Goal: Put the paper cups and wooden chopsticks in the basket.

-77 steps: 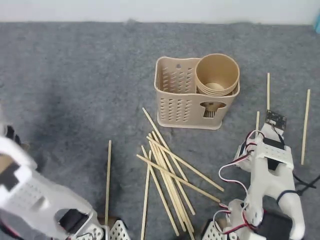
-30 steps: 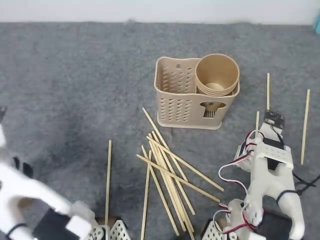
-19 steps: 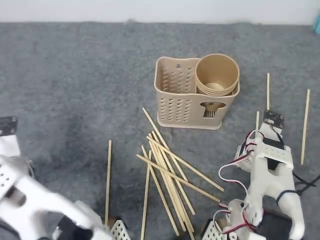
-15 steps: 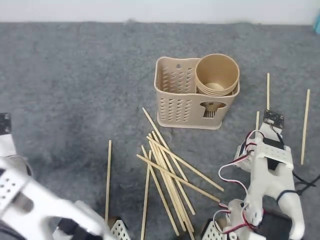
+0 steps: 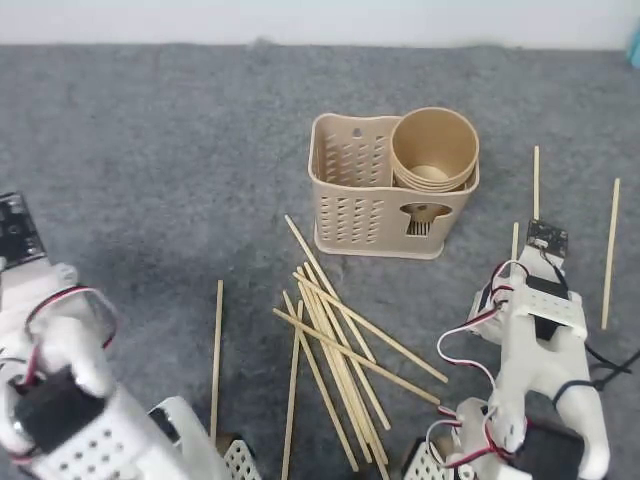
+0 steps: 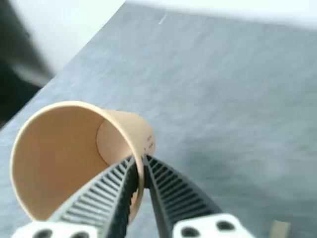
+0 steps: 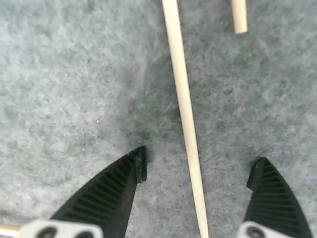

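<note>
The basket [image 5: 385,190] stands upright around the middle of the grey worktop [image 5: 150,150], its long side running left to right. The compartment nearer the right edge holds a stack of paper cups [image 5: 434,150], nested upright with mouths open upward. In front of the basket, toward the near edge, lies a loose pile of chopsticks [image 5: 340,350], crossing one another. Most of their long axes slant from the basket's front down toward the near right. A single chopstick [image 5: 216,350] lies apart on the pile's left, running almost straight from the near edge toward the far one. Three more chopsticks [image 5: 610,253] lie near the right edge, each also pointing near to far. At the near left corner the left gripper [image 6: 138,163] has its fingers clamped together on the wall of a paper cup [image 6: 74,153], one finger inside the rim and one outside. The cup is tipped on its side with its mouth toward the wrist camera, and it is held clear of the worktop. At the near right, the right gripper [image 7: 199,161] hangs low with its fingers wide apart, straddling a lone chopstick [image 7: 185,114] lying flat between them. The end of another chopstick [image 7: 239,15] lies just beside it.
</note>
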Motion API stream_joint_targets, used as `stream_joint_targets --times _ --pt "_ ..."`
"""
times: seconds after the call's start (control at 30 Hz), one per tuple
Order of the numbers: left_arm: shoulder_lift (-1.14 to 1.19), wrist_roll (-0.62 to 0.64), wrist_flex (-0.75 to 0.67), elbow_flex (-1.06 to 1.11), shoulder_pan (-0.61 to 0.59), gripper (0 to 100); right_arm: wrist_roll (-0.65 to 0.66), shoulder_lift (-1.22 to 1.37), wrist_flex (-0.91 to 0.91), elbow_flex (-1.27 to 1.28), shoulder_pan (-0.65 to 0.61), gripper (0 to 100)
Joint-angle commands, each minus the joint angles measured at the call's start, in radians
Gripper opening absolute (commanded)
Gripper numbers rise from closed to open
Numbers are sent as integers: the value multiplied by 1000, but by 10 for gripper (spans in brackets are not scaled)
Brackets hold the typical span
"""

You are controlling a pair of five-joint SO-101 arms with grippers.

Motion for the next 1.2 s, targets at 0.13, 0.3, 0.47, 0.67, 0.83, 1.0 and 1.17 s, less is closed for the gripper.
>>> stream_joint_targets --times 0.13,0.3,0.47,0.67,0.83,1.0,1.17 --pt "351 341 345 -684 436 12 15 -27 -2 3 -5 329" --pt "649 486 413 -1026 677 12 15 -27 -4 3 -5 329" --pt "864 597 413 -1251 859 12 15 -27 -4 3 -5 329" --pt "1069 618 411 -1471 1085 12 15 -27 -5 3 -7 329" --pt "1152 614 407 -1649 1246 12 15 -27 -5 3 -8 329" --pt "1204 577 281 -1715 1329 12 17 -27 -5 3 -10 329" --pt "1264 433 252 -1713 1390 12 17 -27 -5 3 -8 329"
